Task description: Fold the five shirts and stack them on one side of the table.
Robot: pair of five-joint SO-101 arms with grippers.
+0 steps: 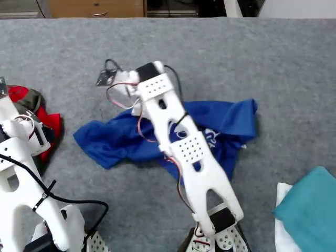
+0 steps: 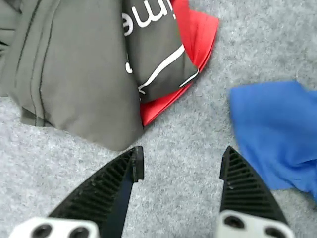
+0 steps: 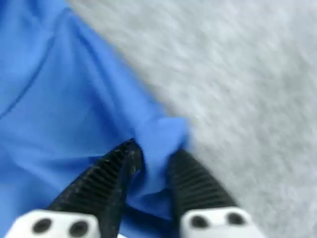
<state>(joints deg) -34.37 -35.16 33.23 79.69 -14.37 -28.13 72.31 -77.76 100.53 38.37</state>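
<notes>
The right claw (image 3: 151,166) grips an edge fold of the crumpled blue cotton shirt (image 1: 115,139) on the grey felt table (image 1: 262,63), while the left claw (image 2: 181,163) hangs spread apart between that shirt and the folded grey-and-red shirts (image 2: 74,64).

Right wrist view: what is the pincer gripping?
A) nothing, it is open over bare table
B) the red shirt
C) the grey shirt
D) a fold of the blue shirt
D: the right pincer is shut on a bunched edge of the blue shirt.
</notes>
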